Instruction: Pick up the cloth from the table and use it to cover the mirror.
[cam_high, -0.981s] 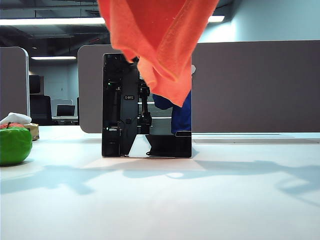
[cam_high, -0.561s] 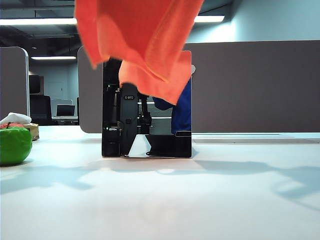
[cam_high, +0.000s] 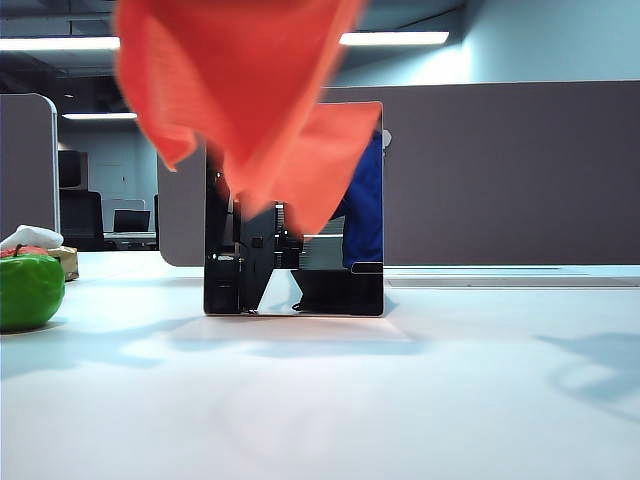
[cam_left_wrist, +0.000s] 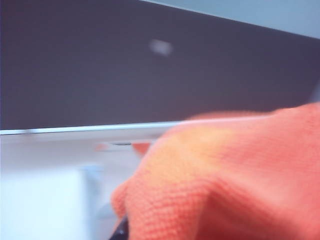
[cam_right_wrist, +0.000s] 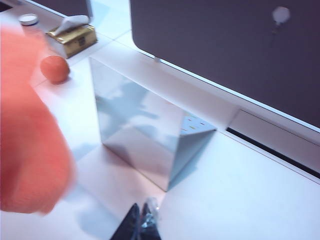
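We see the orange cloth (cam_high: 250, 110) hanging in the air before the upright mirror (cam_high: 360, 270). The left gripper (cam_left_wrist: 120, 232) pinches it; the right gripper (cam_right_wrist: 141, 225), fingers pressed together, holds nothing.

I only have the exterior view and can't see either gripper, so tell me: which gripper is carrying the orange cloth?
Observer: The left gripper. In its wrist view the cloth bunches right over its fingers and hides most of them.
Operator: And the right one?
Observer: The right gripper is shut with nothing in it. It is apart from the cloth and hovers above the table near the mirror.
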